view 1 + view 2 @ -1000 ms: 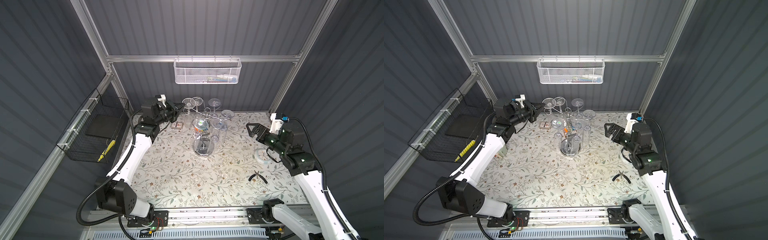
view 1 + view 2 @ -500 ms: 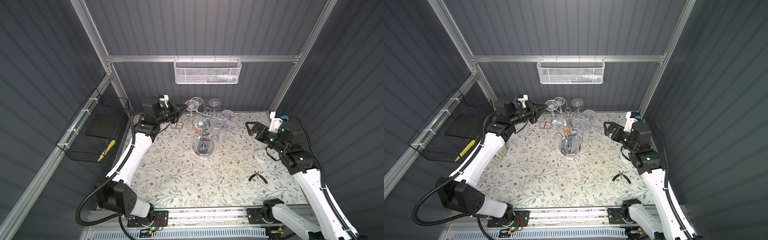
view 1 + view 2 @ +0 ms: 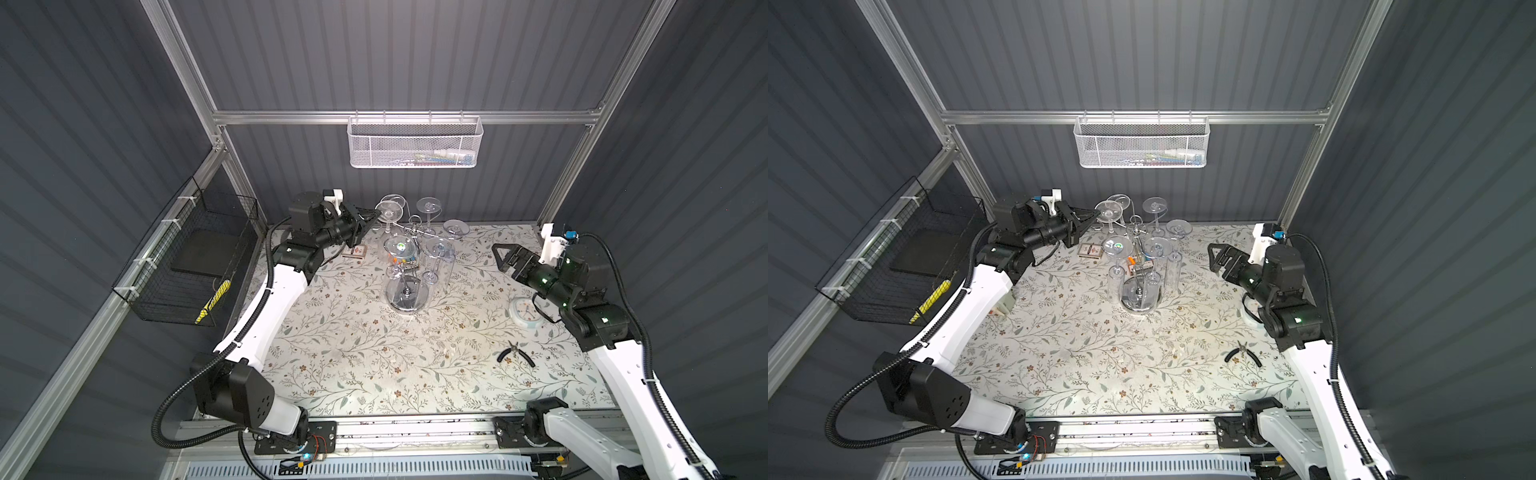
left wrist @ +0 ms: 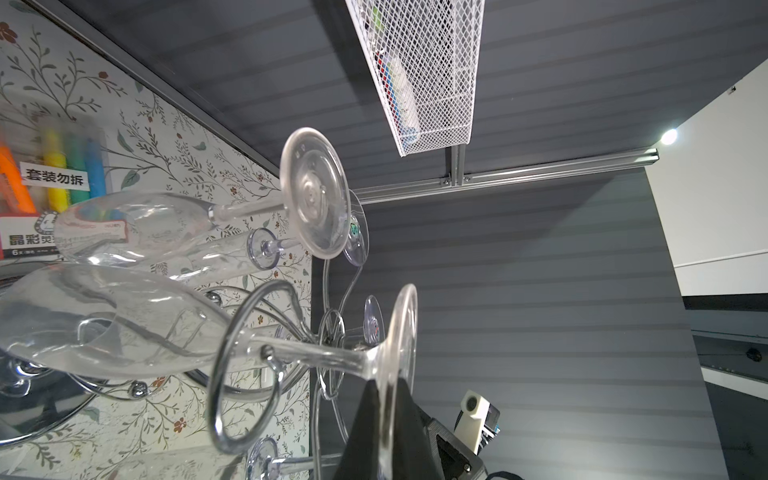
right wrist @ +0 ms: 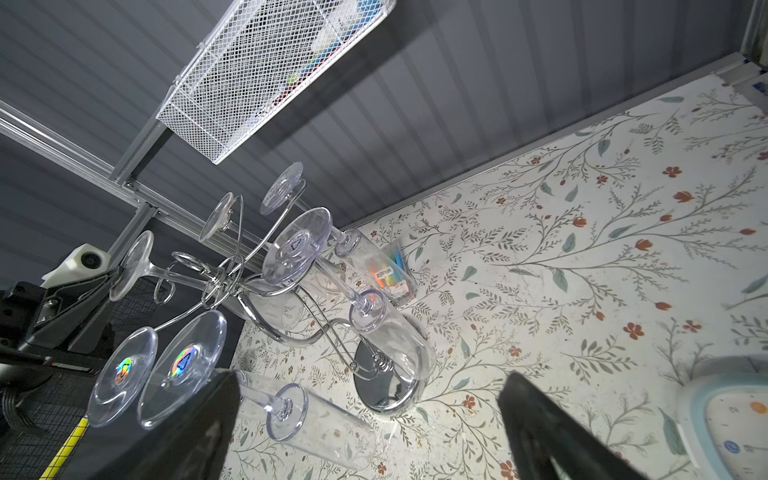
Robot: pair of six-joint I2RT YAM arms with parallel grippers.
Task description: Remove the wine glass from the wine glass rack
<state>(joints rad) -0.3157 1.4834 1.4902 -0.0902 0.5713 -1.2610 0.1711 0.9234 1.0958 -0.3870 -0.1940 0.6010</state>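
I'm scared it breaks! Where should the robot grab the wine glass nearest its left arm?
Pinch the wine glass by its flat foot's edge, from outside the wine glass rack: the foot stands clear above its loop. The left gripper grips there.

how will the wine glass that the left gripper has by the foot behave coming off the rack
Likely slippery: the left gripper pinches only the smooth foot edge of the wine glass. Probably apt to swing, as the bowl hangs far from the grip. Its stem sits inside a wire loop of the rack, so it may snag.
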